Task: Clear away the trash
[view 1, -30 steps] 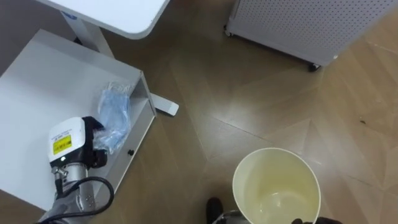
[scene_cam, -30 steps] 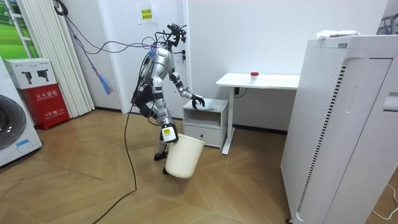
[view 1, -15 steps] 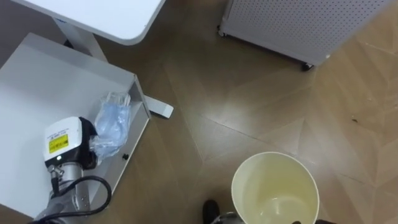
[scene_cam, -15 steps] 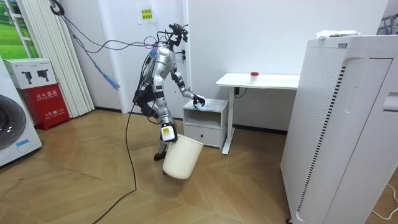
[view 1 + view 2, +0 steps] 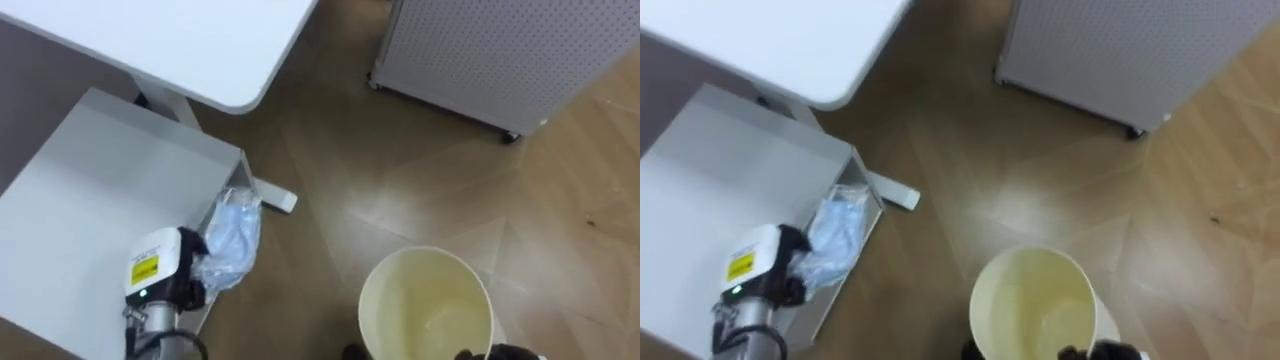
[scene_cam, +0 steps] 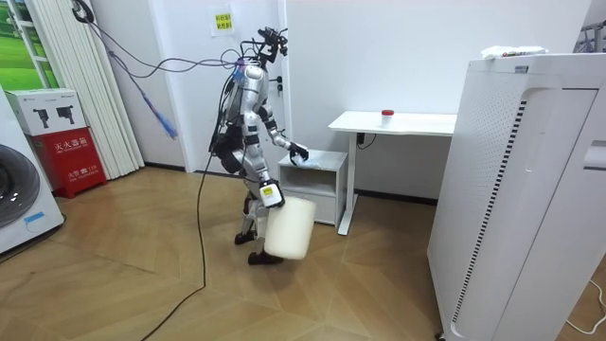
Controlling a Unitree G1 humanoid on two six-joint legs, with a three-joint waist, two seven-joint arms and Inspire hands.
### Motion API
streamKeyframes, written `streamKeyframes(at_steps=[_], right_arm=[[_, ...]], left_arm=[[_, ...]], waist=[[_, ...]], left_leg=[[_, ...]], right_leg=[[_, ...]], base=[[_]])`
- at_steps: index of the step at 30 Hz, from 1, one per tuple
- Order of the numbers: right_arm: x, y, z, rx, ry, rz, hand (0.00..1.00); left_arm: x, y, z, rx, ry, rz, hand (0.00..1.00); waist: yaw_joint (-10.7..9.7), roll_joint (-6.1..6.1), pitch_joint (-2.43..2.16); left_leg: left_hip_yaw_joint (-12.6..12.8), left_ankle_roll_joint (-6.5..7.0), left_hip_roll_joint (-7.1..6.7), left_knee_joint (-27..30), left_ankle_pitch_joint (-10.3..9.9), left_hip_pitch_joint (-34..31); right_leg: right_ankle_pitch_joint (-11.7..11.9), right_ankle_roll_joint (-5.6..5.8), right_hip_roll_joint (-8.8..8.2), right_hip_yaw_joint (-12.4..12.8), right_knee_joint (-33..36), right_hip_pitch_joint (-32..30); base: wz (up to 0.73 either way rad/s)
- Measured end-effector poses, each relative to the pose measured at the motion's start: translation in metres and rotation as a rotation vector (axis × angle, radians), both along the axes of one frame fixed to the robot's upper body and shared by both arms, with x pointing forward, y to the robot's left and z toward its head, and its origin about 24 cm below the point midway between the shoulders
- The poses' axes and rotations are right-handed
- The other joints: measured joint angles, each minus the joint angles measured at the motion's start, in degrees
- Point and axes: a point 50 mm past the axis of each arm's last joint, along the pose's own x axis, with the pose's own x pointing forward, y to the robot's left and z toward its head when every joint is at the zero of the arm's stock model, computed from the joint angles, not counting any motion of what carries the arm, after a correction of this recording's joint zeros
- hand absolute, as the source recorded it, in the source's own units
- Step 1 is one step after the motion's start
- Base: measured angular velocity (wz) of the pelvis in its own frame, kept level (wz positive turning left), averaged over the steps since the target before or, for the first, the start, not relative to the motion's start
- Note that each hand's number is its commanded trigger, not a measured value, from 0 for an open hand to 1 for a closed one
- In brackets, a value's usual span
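Higher now, bin (image 5: 400,285) hangs from right hand (image 6: 271,199), clamped on its rim; plastic bag (image 5: 232,240) pinched in left hand (image 5: 188,290) at cabinet (image 5: 90,180) edge.

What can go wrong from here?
1. The plastic bag lies at the edge of the cabinet top beside the left hand; a nudge may tip it onto the floor.
2. The bin at the right hand is not under the bag; a drop now would likely miss.
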Motion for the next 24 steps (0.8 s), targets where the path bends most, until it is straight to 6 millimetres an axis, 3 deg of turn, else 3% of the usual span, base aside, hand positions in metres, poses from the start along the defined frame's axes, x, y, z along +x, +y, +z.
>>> streamKeyframes(at_steps=[4, 8, 11, 12, 15, 16, 22, 23, 24], right_arm=[[0.001, 0.003, 0.000, -0.002, -0.006, 0.030, 1.00], [0.003, 0.015, -0.002, 0.008, -0.008, 0.094, 1.00], [-0.002, 0.027, -0.007, 0.047, 0.015, 0.152, 1.00], [-0.004, 0.031, -0.009, 0.051, 0.026, 0.182, 1.00], [-0.013, 0.040, -0.016, 0.078, 0.059, 0.234, 1.00], [-0.015, 0.042, -0.017, 0.089, 0.067, 0.254, 1.00], [-0.018, 0.050, -0.020, 0.115, 0.085, 0.320, 1.00], [-0.018, 0.051, -0.020, 0.114, 0.085, 0.324, 1.00], [-0.018, 0.051, -0.020, 0.111, 0.088, 0.331, 1.00]], left_arm=[[-0.019, -0.026, -0.017, -0.041, 0.076, -0.096, 1.00], [-0.035, -0.035, -0.032, -0.069, 0.167, -0.136, 1.00], [-0.045, -0.045, -0.040, -0.094, 0.227, -0.176, 1.00], [-0.049, -0.050, -0.043, -0.115, 0.245, -0.190, 1.00], [-0.062, -0.066, -0.050, -0.164, 0.308, -0.243, 1.00], [-0.065, -0.071, -0.052, -0.171, 0.333, -0.273, 1.00], [-0.080, -0.089, -0.060, -0.176, 0.470, -0.412, 1.00], [-0.081, -0.089, -0.061, -0.178, 0.481, -0.416, 0.89], [-0.083, -0.089, -0.063, -0.183, 0.503, -0.421, 0.65]], waist=[[1.32, -0.32, -0.27], [1.64, -0.42, -0.41], [1.54, -0.55, -0.61], [1.41, -0.52, -0.91], [1.37, -0.98, -2.44], [1.29, -1.04, -2.57], [1.27, -1.16, -2.54], [1.26, -1.18, -2.52], [1.25, -1.20, -2.50]], left_leg=[[1.22, 0.01, -0.98, -3.08, 0.95, 2.81], [2.26, -0.18, -1.03, -4.86, 1.06, 5.71], [2.78, -0.45, -1.82, -7.31, 1.71, 8.88], [3.01, -0.39, -1.98, -8.57, 2.32, 10.04], [3.13, -0.39, -2.78, -11.54, 3.61, 12.38], [3.09, -0.33, -2.94, -12.18, 3.87, 13.13], [3.08, 0.00, -2.98, -13.82, 4.64, 15.36], [3.07, 0.04, -3.03, -13.92, 4.72, 15.40], [3.07, 0.10, -3.12, -14.01, 4.83, 15.41]], right_leg=[[0.05, 0.14, -0.79, -0.76, -1.20, 1.66], [0.07, 0.14, -0.71, -0.77, -2.39, 3.93], [0.21, 0.27, -0.70, -0.86, -4.15, 6.58], [0.62, 0.40, -0.70, -0.74, -5.24, 7.62], [1.41, 0.54, -0.68, -0.65, -7.35, 9.69], [1.54, 0.62, -0.75, -1.17, -7.86, 10.54], [2.65, 0.88, -0.71, -1.58, -10.31, 13.01], [2.73, 0.89, -0.71, -1.58, -10.40, 13.03], [2.86, 0.94, -0.73, -1.57, -10.53, 13.02]], base=[[0.01], [-0.13], [-0.06], [0.00], [0.02], [0.09], [0.03], [0.00], [0.00]])
